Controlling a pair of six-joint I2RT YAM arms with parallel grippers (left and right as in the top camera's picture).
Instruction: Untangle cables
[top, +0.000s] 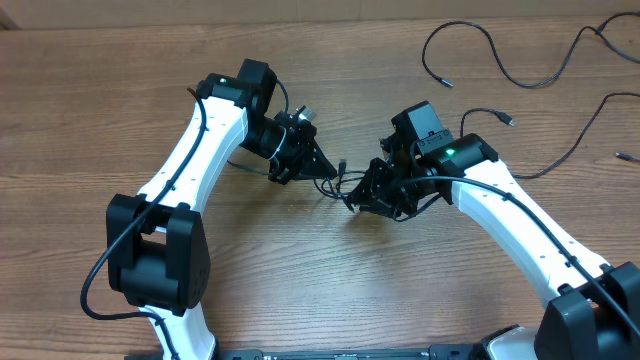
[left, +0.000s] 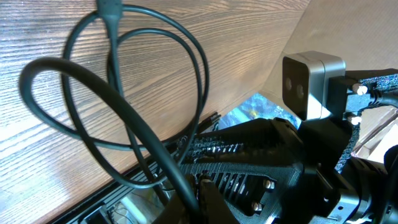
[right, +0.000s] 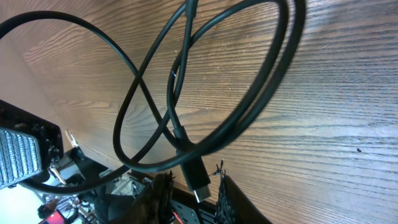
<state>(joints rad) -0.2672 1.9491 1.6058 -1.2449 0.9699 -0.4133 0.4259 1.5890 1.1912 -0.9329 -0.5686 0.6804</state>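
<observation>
Tangled cables (top: 335, 182) strung between the two arms, mid-tabletop (top: 300, 280)

The looped black bundle hangs right between the left fingers (top: 318, 160) and right fingers (right: 163, 196). The right ones are spread apart, with a silver-tipped plug (right: 198, 183) sitting in the gap. Can't tell whether the left ones are clamped. More loose cords (top: 480, 45) lie at the far right edge, well apart.

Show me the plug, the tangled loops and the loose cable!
plug (right: 192, 168): right wrist view, black body.
tangled loops (left: 125, 118): left wrist view, thick front strand.
loose cable (top: 523, 84): overhead view, low bend.
</observation>
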